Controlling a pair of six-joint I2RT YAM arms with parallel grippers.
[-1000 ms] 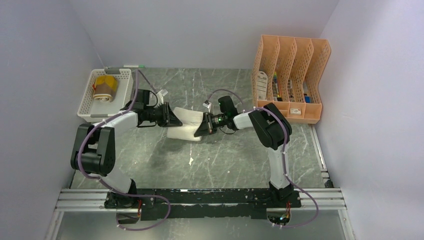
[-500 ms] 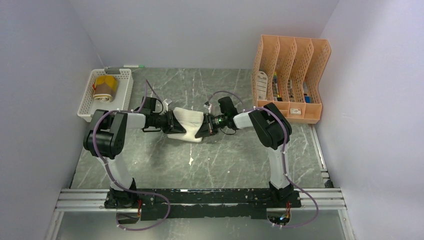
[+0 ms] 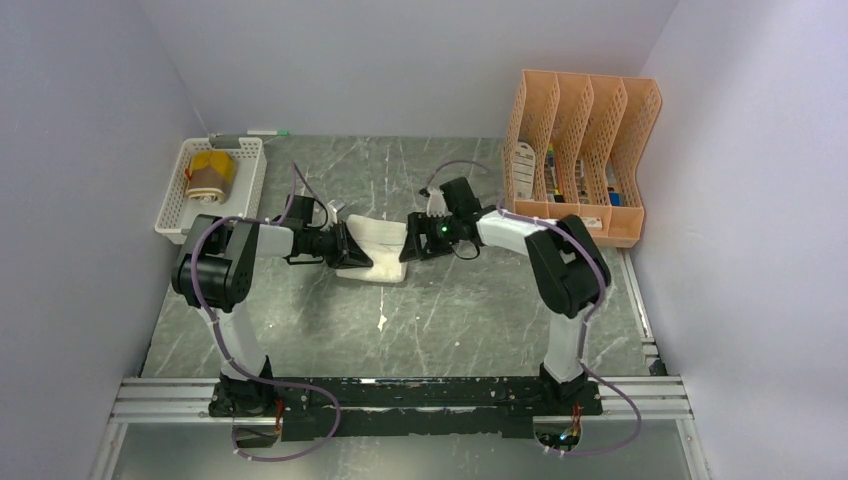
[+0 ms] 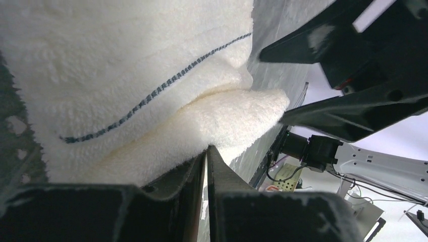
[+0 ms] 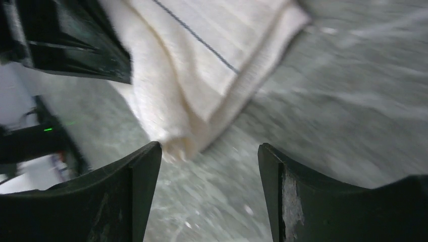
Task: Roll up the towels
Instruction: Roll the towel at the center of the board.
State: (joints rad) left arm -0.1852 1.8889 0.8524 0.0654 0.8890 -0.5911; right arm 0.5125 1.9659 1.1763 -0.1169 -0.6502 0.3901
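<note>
My right gripper [image 5: 209, 154] just opened and let go of the cream towel [image 3: 380, 247], which lies off to the right of the white basket [image 3: 256, 185]. My left gripper [image 4: 207, 151] is nearly closed at its edge, so I think the rolling is not done.

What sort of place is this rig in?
Likely a lab test cell: plain walls box in a marble-look table, and two robot arms are bolted to an aluminium rail.

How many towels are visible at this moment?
3. A cream-white towel lies at the middle of the table; a mustard-yellow towel and a brown-beige one sit rolled in the white basket at far left. No others show.
</note>
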